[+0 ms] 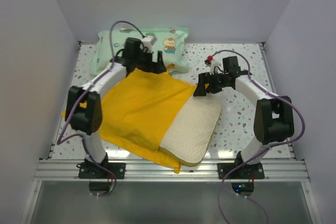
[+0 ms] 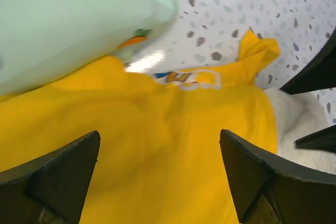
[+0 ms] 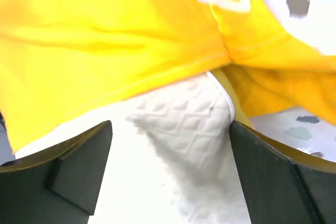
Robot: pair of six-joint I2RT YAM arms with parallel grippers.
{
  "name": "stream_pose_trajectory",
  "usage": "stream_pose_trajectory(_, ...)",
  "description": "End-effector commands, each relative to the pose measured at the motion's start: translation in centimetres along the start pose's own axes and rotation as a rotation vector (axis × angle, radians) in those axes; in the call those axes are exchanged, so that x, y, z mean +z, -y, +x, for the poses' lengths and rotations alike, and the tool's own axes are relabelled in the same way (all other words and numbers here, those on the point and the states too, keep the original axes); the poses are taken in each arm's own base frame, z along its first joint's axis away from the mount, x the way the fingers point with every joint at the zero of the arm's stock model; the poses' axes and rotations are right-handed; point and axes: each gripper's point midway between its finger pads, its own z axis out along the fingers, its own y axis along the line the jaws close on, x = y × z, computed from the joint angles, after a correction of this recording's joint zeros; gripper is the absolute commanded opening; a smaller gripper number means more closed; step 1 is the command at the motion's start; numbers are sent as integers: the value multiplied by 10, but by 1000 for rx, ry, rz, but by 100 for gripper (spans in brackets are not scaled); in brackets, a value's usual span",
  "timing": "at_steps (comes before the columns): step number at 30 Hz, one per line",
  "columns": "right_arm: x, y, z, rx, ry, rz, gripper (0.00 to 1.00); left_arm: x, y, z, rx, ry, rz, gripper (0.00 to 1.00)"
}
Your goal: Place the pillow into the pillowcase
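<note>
Right wrist shows pillow (image 3: 157, 174) just below the spread right gripper (image 3: 170, 124).

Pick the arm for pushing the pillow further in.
Right, probably. The right gripper, open, sits at the pillow's exposed far corner; the left gripper is over the pillowcase's far edge, off the pillow.

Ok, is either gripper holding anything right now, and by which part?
Nothing is held. The left gripper is open over the pillowcase, and the right gripper is open over the pillow where it meets the pillowcase edge.
</note>
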Motion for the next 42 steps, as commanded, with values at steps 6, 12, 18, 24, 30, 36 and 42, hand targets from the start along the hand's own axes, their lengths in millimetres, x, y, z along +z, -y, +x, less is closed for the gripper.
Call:
stream_pose_trajectory(6,-67,-112,33,-512,-111,-94,99,-180,-61,-18,93,141,-35,100)
stream_pose_trajectory(12,-39,-158,116,-739,-314,-138,99,-222,-67,-17,70,197,-64,100)
stream_pose_trajectory(18,0,-178,191,-834,-571,-171,99,-248,-41,-13,290,229,-31,100)
stream_pose_trajectory(24,44,-165,198,-771,-637,-123,98,-271,-22,58,804,26,24,95)
stream_pose_trajectory(30,61,-164,206,-645,-670,-187,47,-298,-11,177,1268,-249,184,90)
stream_pose_trajectory(36,55,-166,126,-375,-489,-291,0,-268,7,240,1530,-256,380,91)
stream_pose_trajectory(42,35,-194,61,-327,-311,-423,0,-204,50,251,1476,-276,514,89)
